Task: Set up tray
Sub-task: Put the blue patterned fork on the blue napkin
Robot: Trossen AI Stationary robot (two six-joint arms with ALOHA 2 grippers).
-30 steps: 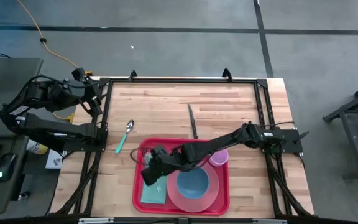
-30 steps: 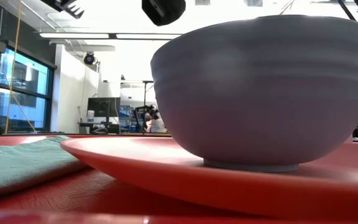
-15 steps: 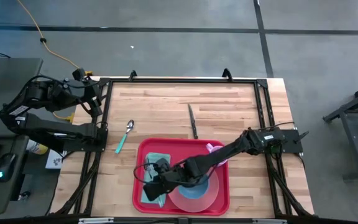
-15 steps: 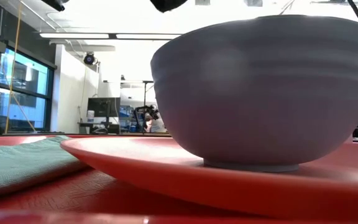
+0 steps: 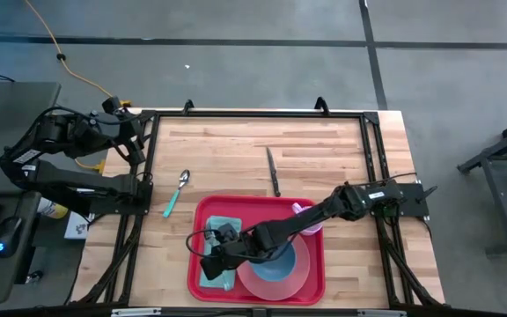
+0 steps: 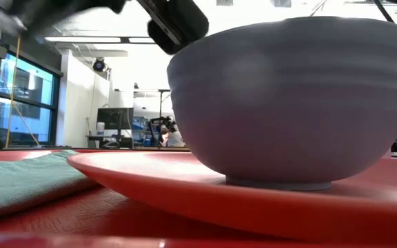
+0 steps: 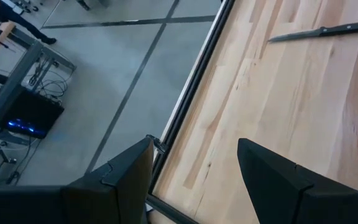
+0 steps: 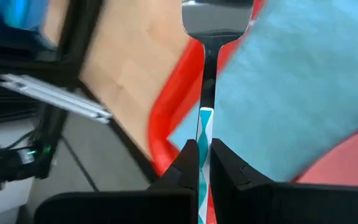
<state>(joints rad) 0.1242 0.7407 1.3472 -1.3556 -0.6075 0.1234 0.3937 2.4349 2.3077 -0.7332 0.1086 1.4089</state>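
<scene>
So here's the count. One red tray (image 5: 315, 264) sits at the near edge of the wooden desk (image 5: 236, 150), roughly in the middle. On it: one teal napkin (image 5: 214, 275) on its left side, one round pink plate (image 5: 296, 277) next to that with one blue-grey bowl (image 5: 280, 255) sitting on it, and one small purple cup (image 5: 311, 223) in the tray's far right corner, half hidden under the arm.

Loose on the desk: one spoon with a teal handle (image 5: 176, 193) lying left of the tray, and one dark knife (image 5: 272, 171) lying just beyond the tray's far edge. That's two pieces of cutlery on the wood.

A third piece is in the air. The right gripper (image 5: 211, 262) reaches across the tray and hangs over the napkin, fingers (image 8: 188, 163) pinched onto the teal patterned handle of a fork (image 8: 207, 37), or at least some metal-headed utensil; the wrist view cuts off the head, so I can't be sure of the tines. It points out over the napkin and the tray's left rim.

The left gripper (image 7: 194, 165) is parked off the desk's far left corner, fingers spread with nothing between them.

The low view is mostly bowl, plate and napkin up close.
</scene>
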